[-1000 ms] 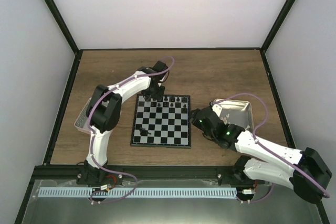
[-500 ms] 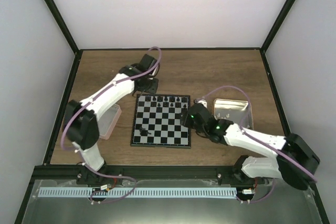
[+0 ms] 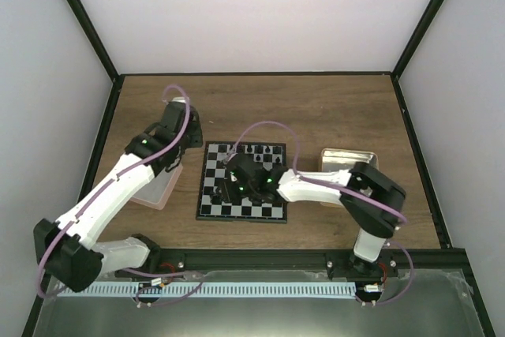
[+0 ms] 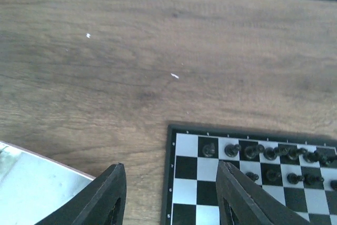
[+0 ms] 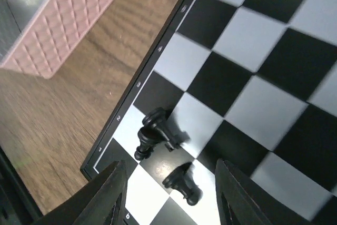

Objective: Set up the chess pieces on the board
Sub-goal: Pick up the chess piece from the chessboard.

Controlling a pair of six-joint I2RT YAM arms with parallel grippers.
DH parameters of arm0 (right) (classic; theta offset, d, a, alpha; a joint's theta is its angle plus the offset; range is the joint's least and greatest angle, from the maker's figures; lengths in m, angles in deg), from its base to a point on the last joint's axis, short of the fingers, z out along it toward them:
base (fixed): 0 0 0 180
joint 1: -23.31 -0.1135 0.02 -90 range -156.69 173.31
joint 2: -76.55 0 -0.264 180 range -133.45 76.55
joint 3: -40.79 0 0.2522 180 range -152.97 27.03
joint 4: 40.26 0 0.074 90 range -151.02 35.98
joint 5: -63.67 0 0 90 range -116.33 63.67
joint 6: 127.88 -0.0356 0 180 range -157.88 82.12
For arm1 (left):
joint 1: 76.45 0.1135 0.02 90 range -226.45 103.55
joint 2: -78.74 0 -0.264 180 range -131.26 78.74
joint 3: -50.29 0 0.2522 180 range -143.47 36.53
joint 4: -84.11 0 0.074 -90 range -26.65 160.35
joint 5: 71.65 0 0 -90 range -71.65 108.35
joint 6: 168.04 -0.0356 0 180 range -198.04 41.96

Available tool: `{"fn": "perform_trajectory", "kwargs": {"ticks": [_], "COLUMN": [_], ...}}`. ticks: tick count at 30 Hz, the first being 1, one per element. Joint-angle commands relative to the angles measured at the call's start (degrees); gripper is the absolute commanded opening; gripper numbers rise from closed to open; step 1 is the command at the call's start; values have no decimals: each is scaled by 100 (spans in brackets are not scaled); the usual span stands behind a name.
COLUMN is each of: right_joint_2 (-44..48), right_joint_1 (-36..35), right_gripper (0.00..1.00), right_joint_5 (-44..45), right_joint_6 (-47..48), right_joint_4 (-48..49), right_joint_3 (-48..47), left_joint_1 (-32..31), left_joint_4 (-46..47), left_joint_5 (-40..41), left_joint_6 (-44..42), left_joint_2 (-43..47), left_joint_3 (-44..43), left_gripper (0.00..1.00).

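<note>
Right gripper (image 5: 169, 166) swung over board (image 5: 247, 40), apart above black pieces (image 5: 151, 131); left gripper (image 4: 171, 166) apart beside board.

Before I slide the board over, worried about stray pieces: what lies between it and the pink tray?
Only bare wooden table between the pink tray and the board, shown plainly in the right wrist view.

A checkered board (image 3: 260, 207) lies mid-way across the brown wooden surface (image 3: 331, 108), with a row of black chess pieces (image 3: 260, 149) along its far edge and a dark piece or two near its left edge. The right arm (image 3: 316, 187) stretches leftward over the board, its wrist above the middle squares. The left arm (image 3: 110, 195) extends over a pink tray (image 3: 158, 192) towards the board's far-left corner, and a metal tray (image 3: 347, 159) sits just right of the board.
</note>
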State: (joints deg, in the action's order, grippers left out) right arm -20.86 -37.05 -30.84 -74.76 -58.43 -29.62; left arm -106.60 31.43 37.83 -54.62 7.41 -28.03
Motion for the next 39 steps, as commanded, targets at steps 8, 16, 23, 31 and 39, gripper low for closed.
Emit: {"fn": "perform_trajectory", "kwargs": {"ticks": [8, 16, 23, 31, 39], "right_joint_2": [-1103, -1472, -1580, -1666, -1870], "right_joint_1": [-538, -635, -634, -652, -669], "right_gripper": [47, 40, 32, 41, 25], "right_joint_5": [609, 1184, 1185, 1227, 1481], "right_joint_6": [988, 1442, 1569, 1689, 1808], "right_joint_4": [-1523, -2374, -2679, -2906, -3092], "right_joint_3": [-1341, -1864, -1988, -2175, -2332], "left_joint_1": [188, 320, 401, 448, 475], "left_joint_4": [628, 596, 636, 635, 615], "left_joint_5": [278, 271, 195, 158, 161], "left_joint_6": [268, 273, 224, 188, 188], "left_joint_2": [880, 941, 1023, 1052, 1100], "left_joint_3": [602, 727, 803, 839, 859], "left_gripper": [52, 53, 53, 53, 54]}}
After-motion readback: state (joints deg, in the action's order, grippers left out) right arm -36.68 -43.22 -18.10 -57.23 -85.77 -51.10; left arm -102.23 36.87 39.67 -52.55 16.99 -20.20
